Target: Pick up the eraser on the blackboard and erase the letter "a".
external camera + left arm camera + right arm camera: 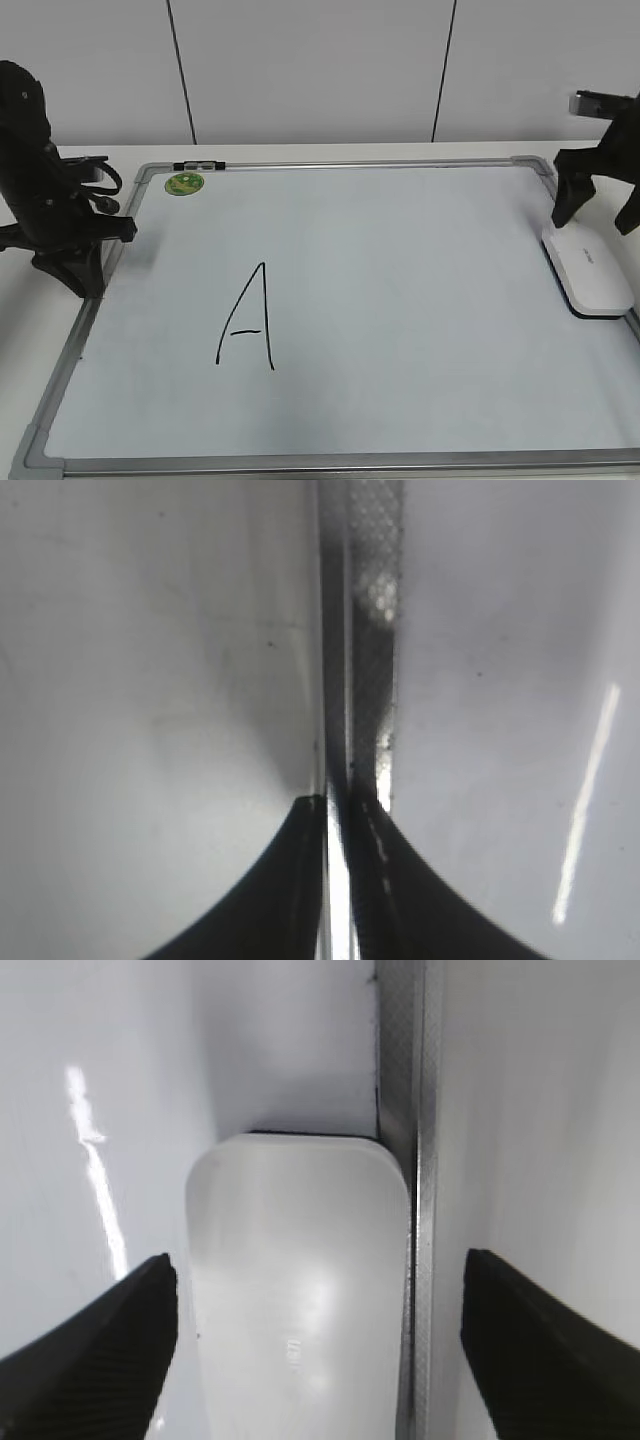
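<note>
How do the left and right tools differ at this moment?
The right tool is open, its fingers straddling the eraser; the left tool is shut, holding nothing. The right tool hangs above the blackboard's right edge; the left tool sits over the board's left frame. Both are black, and neither grips anything yet.

Blackboard (400,300) flat on white table (90,160)

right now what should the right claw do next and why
Probably lower straight down and close on the eraser. The right claw is open with one finger on each side of it, and the eraser lies flat on the board against the frame, not yet gripped.
</note>
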Controlling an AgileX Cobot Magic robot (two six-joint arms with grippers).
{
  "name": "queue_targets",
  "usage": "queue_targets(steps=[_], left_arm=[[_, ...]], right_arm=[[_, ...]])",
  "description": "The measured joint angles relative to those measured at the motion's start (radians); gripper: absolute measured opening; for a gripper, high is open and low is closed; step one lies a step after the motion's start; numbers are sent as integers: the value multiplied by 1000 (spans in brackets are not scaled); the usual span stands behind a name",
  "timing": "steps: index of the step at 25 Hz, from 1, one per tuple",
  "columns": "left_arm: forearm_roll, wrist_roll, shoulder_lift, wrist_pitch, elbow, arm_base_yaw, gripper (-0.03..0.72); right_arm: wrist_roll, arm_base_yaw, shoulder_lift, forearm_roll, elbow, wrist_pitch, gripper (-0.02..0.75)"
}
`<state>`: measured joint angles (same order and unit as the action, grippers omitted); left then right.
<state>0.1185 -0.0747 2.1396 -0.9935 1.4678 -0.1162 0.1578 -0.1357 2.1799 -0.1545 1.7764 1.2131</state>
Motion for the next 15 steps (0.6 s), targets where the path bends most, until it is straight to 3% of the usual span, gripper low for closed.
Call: queue_targets(steps=[3,6,12,15], left_arm=[[-10,0,-11,6,-2,0,78],[-29,0,-37,7,-2,0,151],[-60,0,-87,6,-4,0,428],[-72,0,-130,4,-4,0,504]], right_arm=[[-7,-2,-22,-5,13,1,662],[-7,-2,-32,-17,14,2,661],[-7,-2,-43,-49,14,2,657],[-7,-2,-70,-63,14,2,638]])
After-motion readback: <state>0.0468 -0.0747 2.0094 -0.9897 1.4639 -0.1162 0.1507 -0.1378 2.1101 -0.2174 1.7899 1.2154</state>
